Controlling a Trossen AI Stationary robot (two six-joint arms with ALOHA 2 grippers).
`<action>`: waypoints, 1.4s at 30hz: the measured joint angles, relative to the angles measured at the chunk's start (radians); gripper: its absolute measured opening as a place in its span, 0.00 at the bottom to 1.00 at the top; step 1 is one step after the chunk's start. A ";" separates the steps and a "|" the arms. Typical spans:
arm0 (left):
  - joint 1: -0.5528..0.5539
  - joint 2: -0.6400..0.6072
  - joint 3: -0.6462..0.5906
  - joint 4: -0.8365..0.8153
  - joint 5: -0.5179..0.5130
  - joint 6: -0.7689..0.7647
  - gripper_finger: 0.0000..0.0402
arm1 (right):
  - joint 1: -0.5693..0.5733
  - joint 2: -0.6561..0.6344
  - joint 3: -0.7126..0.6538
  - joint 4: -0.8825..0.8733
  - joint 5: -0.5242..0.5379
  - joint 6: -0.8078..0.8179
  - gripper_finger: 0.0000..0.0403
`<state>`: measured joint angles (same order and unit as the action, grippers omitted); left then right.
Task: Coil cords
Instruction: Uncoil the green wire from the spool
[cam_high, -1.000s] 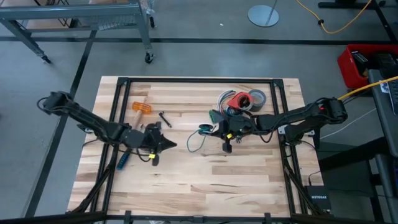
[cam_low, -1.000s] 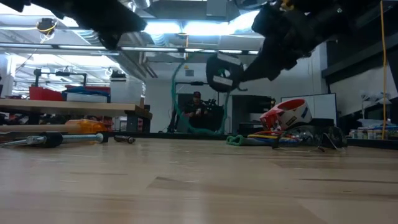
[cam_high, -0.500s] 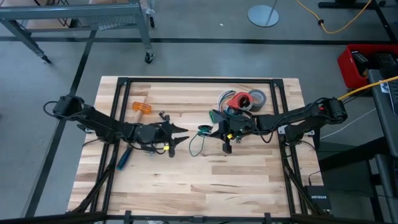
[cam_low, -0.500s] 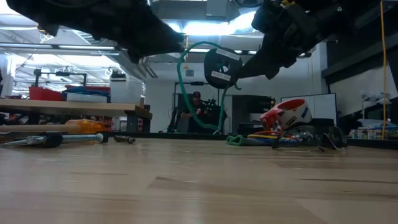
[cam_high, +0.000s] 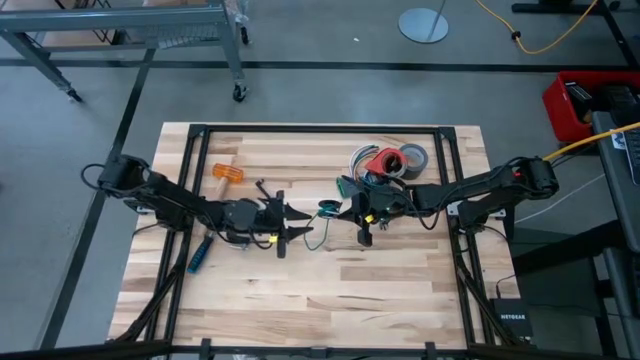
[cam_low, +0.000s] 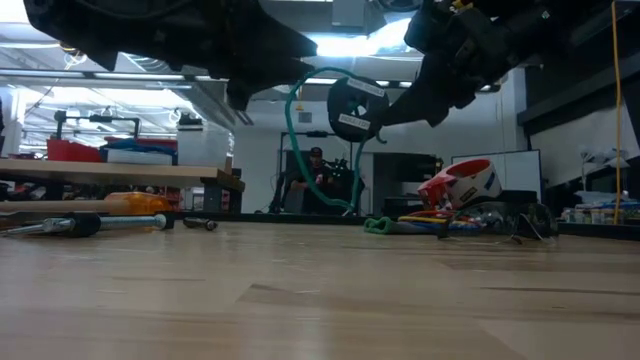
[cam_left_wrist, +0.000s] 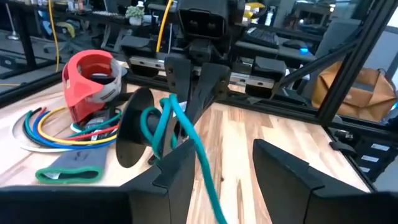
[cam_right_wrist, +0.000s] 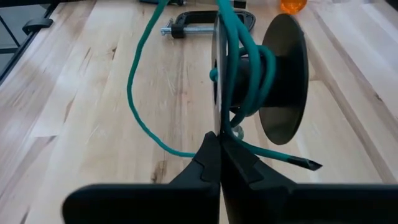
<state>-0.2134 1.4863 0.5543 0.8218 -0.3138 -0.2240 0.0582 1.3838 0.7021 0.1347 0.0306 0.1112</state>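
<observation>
**Mid-table, a teal cord between two grippers**

On the table's (cam_high: 400, 300) left side, a blue-handled tool (cam_high: 198, 257) lies by the left arm, with an orange-headed mallet (cam_high: 227, 173) farther back and a small black clamp (cam_high: 265, 190) just beside it. The left gripper (cam_high: 297, 232) reaches toward the middle, fingers (cam_left_wrist: 283, 168) spread apart and holding nothing. The teal cord (cam_left_wrist: 186, 134) runs between them in the left wrist view; whether it touches either finger is hard to judge from here.

At the centre, the cord (cam_high: 318, 225) hangs from a black spool (cam_high: 328, 209) and loops down above the wood. The low view shows the spool (cam_low: 352, 112) held above the table, the cord (cam_low: 296, 130) arching from it and dropping to just above the surface. Several turns already sit wound on the spool's core (cam_right_wrist: 252, 68), and a loose run (cam_right_wrist: 140, 106) hangs in the air above the boards.

To the right of the spool, the right gripper (cam_high: 357, 212) has its fingers (cam_right_wrist: 219, 163) pressed together, pinching the near flange of the spool at its edge.

Farther right and back sit a red tape dispenser (cam_high: 383, 160), a grey tape roll (cam_high: 413, 156) and a bundle of coloured wires (cam_left_wrist: 43, 127). A green band (cam_left_wrist: 69, 172) lies beside the wires. Beyond the table's far edge, a person (cam_low: 318, 175) shows in the low view.
</observation>
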 joint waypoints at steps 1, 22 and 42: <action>0.001 0.006 0.003 -0.002 0.000 0.004 0.38 | 0.000 0.000 0.000 0.000 0.000 0.000 0.00; 0.030 -0.008 0.013 -0.023 -0.008 0.077 0.01 | 0.000 0.000 0.000 -0.023 -0.006 -0.006 0.00; -0.065 -0.329 0.013 -0.723 0.161 -0.142 0.03 | 0.000 0.000 0.000 -0.151 0.005 -0.004 0.00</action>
<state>-0.2784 1.1572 0.5671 0.0985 -0.1531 -0.3663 0.0583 1.3834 0.7017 -0.0160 0.0353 0.1070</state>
